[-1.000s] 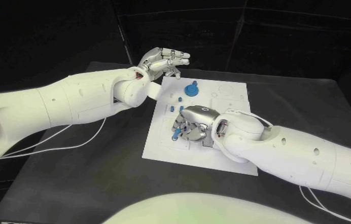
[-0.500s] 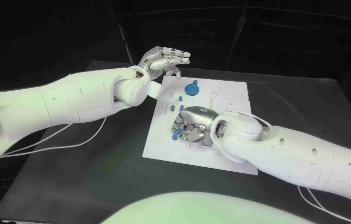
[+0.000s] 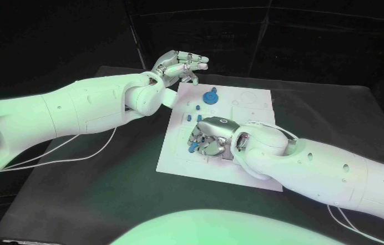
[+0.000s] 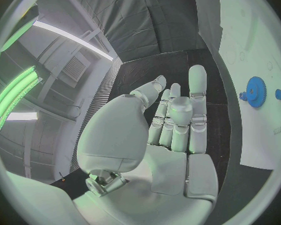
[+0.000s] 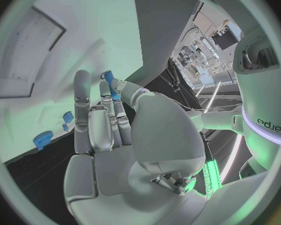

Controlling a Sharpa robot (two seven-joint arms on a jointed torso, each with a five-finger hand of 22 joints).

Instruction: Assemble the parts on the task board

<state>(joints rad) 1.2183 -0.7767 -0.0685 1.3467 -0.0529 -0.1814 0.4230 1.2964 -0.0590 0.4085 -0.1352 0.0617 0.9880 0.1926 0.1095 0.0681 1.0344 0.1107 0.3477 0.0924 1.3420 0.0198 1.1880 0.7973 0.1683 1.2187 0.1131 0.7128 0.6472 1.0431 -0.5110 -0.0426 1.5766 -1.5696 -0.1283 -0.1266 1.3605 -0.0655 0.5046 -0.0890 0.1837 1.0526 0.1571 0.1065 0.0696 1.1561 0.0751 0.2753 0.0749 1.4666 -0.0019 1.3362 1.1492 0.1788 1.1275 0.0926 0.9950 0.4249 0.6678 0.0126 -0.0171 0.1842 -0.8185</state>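
Comparing with a second ago: almost nothing moved. Right hand (image 3: pixel 210 139) still pinches small blue part (image 3: pixel 190 149) low over task board (image 3: pixel 180 159); seating unfinished. Left hand (image 3: pixel 179 66) stays raised, fingers curled, empty, beyond desk (image 3: pixel 96 200) edge.

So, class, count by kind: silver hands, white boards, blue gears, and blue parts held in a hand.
Silver hands: 2, left hand and right hand
White task board: 1
Blue gear: 1
Blue part at the right hand's fingertips: 1
Total: 5
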